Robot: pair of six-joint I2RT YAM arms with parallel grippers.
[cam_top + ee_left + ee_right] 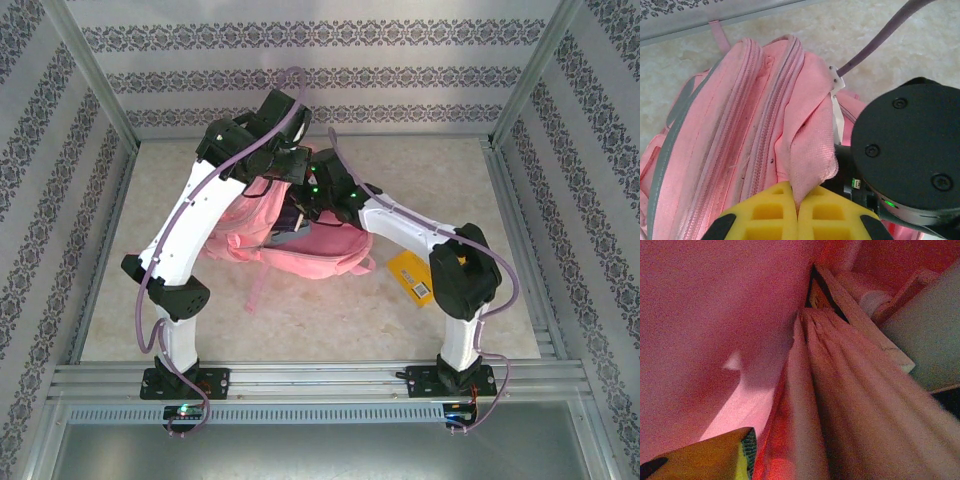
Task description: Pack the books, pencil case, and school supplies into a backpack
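Observation:
The pink backpack [310,250] lies in the middle of the table, its mouth toward the far side. My left gripper [799,202] is shut on a fold of the backpack's [730,150] pink fabric at the opening and holds it up. My right gripper [300,215] reaches down into that opening. Inside, its one visible yellow finger [715,457] stands off to the left of several books [850,405] packed on edge against the pink lining, so the jaws are open. A dark book edge [288,232] shows at the mouth. The yellow-orange book [415,275] lies on the table right of the backpack.
The right wrist's black housing [905,155] sits close beside my left fingers. A pink strap [258,290] trails toward the near edge. Metal frame rails [320,380] and patterned walls bound the table; bare surface lies left of and behind the backpack.

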